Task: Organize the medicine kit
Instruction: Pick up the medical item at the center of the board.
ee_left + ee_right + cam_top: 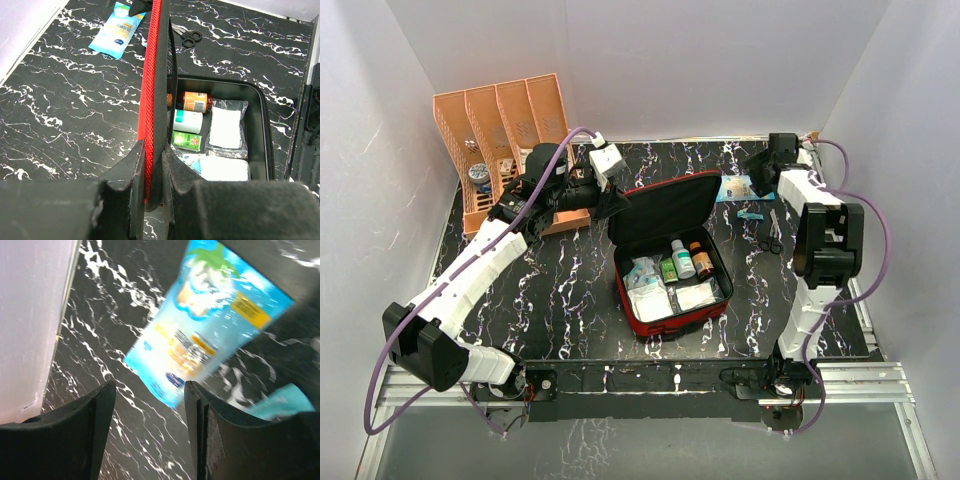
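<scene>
left gripper [152, 172]: jaws nearly closed, clamped on the red zip edge of the medicine kit [150, 90] lid, which stands upright at frame centre

right gripper [150, 432]: jaws partly open, holding nothing; 1 blue packet [200, 330], blurred, just above them, upper right

kit tray lies right of the left jaws, holding 1 orange bottle [192, 101], 1 white bottle [189, 121], 1 green box [186, 141], at least 2 clear pouches [227, 125]

1 scissors [189, 36] at top of frame

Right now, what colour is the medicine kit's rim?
Red; the medicine kit's rim shows best in the left wrist view.

Bright, even light; right wrist view seems motion-blurred.
</scene>
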Available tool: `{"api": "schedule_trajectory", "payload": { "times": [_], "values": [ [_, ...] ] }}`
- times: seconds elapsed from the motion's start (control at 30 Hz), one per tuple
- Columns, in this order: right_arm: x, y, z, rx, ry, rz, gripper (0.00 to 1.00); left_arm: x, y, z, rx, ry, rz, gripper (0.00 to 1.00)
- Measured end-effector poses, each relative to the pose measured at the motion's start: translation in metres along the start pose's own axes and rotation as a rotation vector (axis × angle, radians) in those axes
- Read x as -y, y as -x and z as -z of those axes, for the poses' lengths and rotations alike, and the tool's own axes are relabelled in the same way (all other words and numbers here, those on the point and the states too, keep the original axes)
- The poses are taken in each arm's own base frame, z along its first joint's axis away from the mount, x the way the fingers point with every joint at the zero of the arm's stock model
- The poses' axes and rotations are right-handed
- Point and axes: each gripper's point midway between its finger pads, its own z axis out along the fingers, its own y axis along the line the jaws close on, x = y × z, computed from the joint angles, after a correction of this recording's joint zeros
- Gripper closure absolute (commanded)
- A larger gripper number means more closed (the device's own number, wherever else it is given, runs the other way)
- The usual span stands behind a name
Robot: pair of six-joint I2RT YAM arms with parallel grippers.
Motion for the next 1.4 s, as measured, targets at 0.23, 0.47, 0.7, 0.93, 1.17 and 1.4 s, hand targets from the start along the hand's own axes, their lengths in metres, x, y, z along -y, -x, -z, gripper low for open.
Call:
{"api": "schedule_trajectory", "payload": {
  "times": [0.23,0.47,0.7,0.93,1.17,1.4],
  "values": [
    [-0.033,-0.023,-0.049,0.016,0.097,-0.012,0.45,0.001,0.000,0.000,0.002,-0.009,-0.007,1.00],
    [-0.046,-0.052,-0.082,0.030,0.139,-0.061,0.45,0.001,0.000,0.000,0.000,-0.009,-0.005,1.00],
    [-0.047,-0.043,-0.086,0.074,0.102,-0.131,0.45,0.001,0.000,0.000,0.000,-0.008,-0.005,1.00],
    [-0.025,-0.038,-0.080,0.076,-0.055,-0.141,0.45,0.001,0.000,0.000,-0.001,-0.006,-0.007,1.00],
    [0.004,-0.048,-0.062,0.053,-0.147,-0.147,0.45,0.001,0.000,0.001,-0.002,-0.006,-0.014,1.00],
    [0.021,-0.053,-0.047,0.041,-0.185,-0.165,0.45,0.002,0.000,0.003,-0.004,-0.006,-0.021,1.00]
  ]
}}
